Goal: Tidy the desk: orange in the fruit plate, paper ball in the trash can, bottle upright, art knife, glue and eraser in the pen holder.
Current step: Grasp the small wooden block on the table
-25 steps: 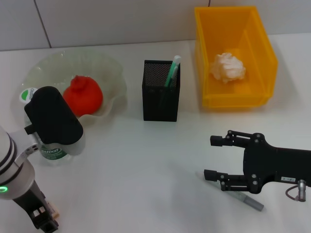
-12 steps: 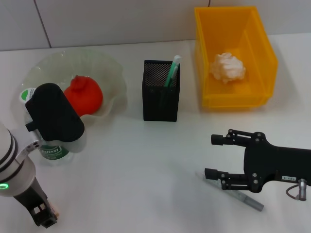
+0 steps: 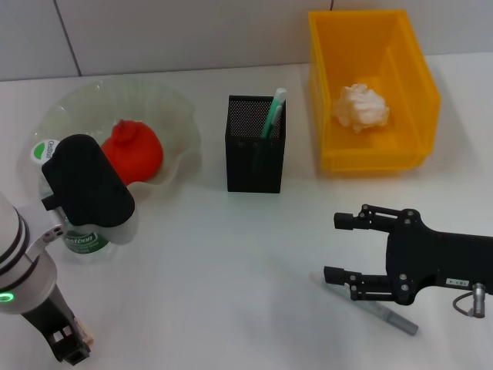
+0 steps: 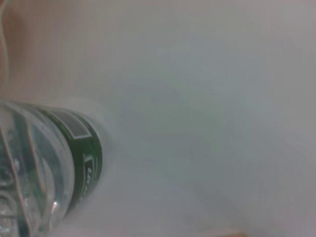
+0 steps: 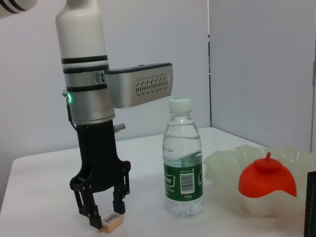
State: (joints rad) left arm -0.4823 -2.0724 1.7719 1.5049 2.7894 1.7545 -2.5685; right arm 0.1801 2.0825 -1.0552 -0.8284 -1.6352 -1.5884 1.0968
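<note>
A: Where is the left gripper (image 5: 106, 217)?

B: Low at the table's near-left corner. The right wrist view shows its fingers closed down around the eraser (image 5: 110, 222), which sits on the table (image 3: 231, 262). In the head view the arm's housing hides most of the bottle (image 3: 86, 240); only the cap and green label show.

A: Is the bottle upright?

B: Yes, it stands capped beside the fruit plate (image 3: 166, 100), which holds the orange (image 3: 132, 150).

A: And the right gripper (image 3: 336, 247)?

B: Its fingers are spread wide and hold nothing. It hovers over a grey pen-like tool (image 3: 393, 318), partly covered, so its type is hard to tell.

A: The rest?

B: The paper ball (image 3: 359, 107) lies in the trash can (image 3: 420, 73). A green-and-white stick pokes from the pen holder (image 3: 255, 154).
</note>
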